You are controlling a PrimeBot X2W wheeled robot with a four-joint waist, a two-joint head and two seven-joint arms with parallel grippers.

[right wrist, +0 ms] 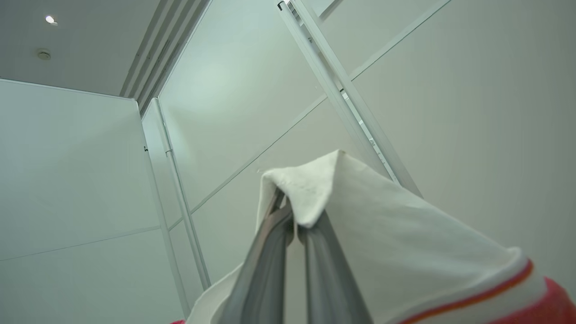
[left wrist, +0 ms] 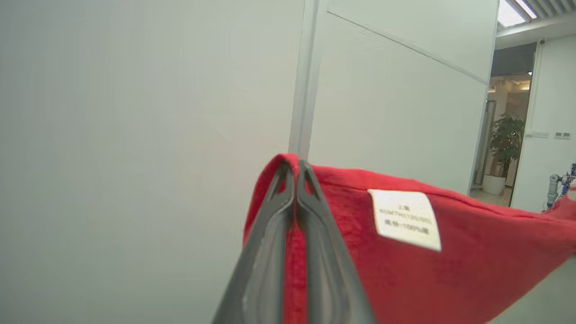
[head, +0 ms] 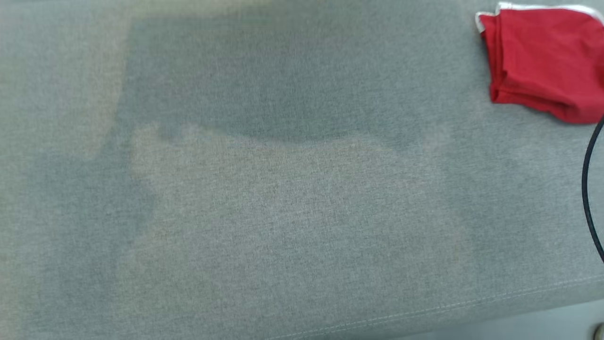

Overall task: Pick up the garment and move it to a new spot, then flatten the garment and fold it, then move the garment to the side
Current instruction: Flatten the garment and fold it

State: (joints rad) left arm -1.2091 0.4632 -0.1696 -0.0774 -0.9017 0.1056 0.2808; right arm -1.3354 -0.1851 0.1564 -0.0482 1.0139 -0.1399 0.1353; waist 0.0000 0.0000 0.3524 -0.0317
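Observation:
In the left wrist view my left gripper (left wrist: 294,164) is shut on the edge of a red garment (left wrist: 450,270), beside its white label (left wrist: 405,219). The cloth stretches away to the right, held up in front of a pale wall. In the right wrist view my right gripper (right wrist: 290,216) is shut on a white part of the garment (right wrist: 405,252), which has an orange stripe and a red edge lower right. In the head view a red cloth with white trim (head: 542,61) lies folded at the far right; I cannot tell whether it is the same garment.
A wide grey fabric surface (head: 283,212) spreads across the head view, its stitched front edge (head: 424,311) running along the bottom right. A black cable (head: 587,189) curves down the right edge. White wall panels (right wrist: 90,180) and a doorway (left wrist: 508,126) surround the raised arms.

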